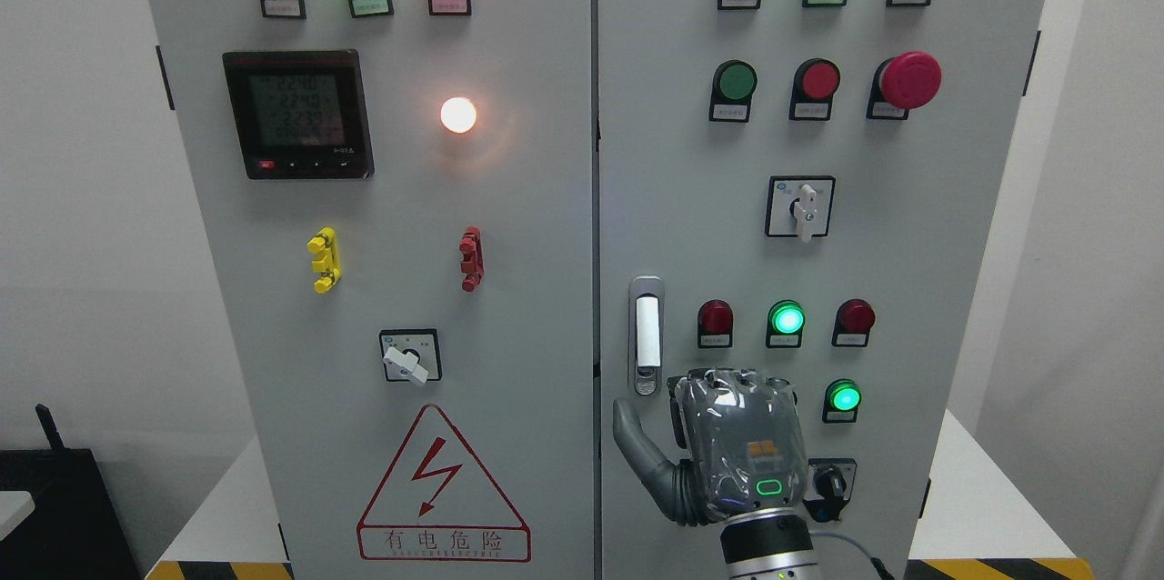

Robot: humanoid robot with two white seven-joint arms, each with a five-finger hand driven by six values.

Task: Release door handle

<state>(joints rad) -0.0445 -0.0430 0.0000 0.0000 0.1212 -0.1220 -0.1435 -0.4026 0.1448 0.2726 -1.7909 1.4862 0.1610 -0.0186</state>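
The door handle (647, 330) is a slim upright silver lever with a white insert and a keyhole at its foot. It sits flush at the left edge of the grey cabinet's right door (677, 198). My right hand (693, 403) comes up from the bottom edge and hangs just below and to the right of the handle, back towards the camera. Its thumb (627, 435) sticks out to the left under the handle and does not touch it. The fingers (723, 380) lean towards the panel and hold nothing. The door looks closed.
The right door carries several lamps and push buttons, a red mushroom stop button (909, 80) and a rotary switch (803, 209); a small black knob (829, 482) sits right beside my hand. The left door (400, 198) holds a meter, lamps and a warning triangle.
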